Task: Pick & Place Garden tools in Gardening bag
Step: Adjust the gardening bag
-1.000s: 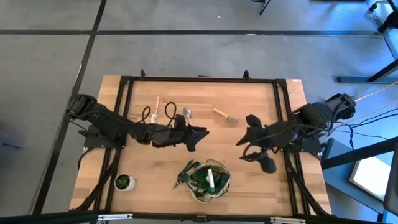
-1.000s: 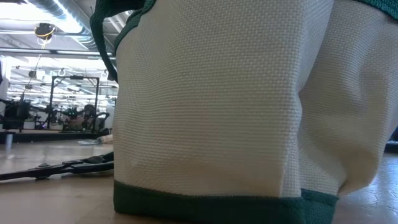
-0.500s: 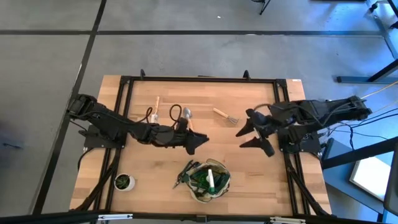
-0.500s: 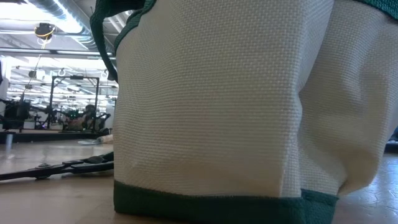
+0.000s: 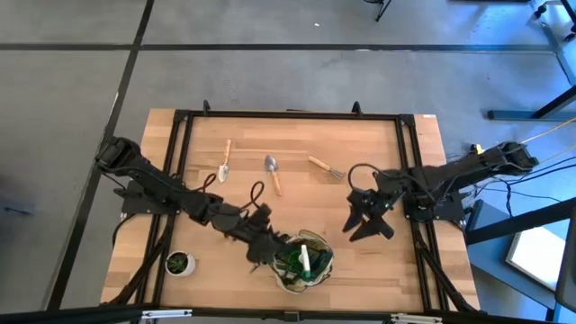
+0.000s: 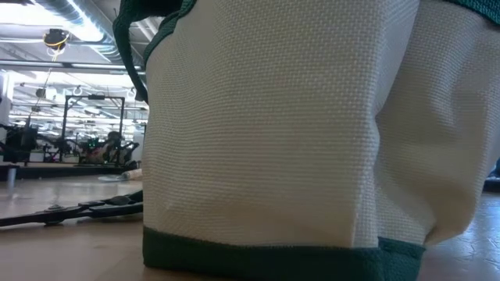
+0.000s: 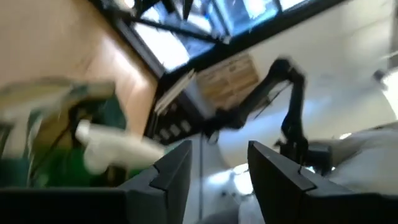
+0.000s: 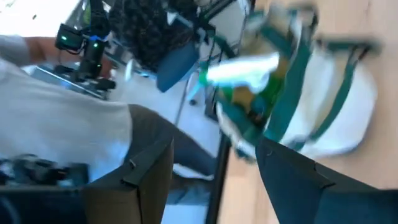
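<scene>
The gardening bag (image 5: pixel 326 267) stands near the table's near edge and fills the low view (image 6: pixel 273 133). A green spray bottle with a white trigger (image 5: pixel 304 259) sticks up out of it. Two wooden-handled trowels (image 5: pixel 224 160) (image 5: pixel 273 173) and a fork (image 5: pixel 326 167) lie flat at the far side. Dark shears (image 6: pixel 78 209) lie on the table beside the bag. My left gripper (image 5: pixel 268 250) hangs over them at the bag's left side, open (image 7: pixel 217 180), with nothing between its fingers. My right gripper (image 5: pixel 364 222) hovers to the right of the bag, open (image 8: pixel 214 180) and facing it.
A small potted plant (image 5: pixel 179 263) stands at the near left corner. A black frame (image 5: pixel 288 114) runs along the table's edges. Bare wood lies between the tools and the bag. Beyond the table the right wrist view shows a blurred white-clothed figure (image 8: pixel 62 124).
My left gripper has swung from the table's middle toward the near edge, up to the bag's left side, uncovering the middle trowel. My right gripper has come down, rolled and turned toward the bag. The bag and the tools have stayed put.
</scene>
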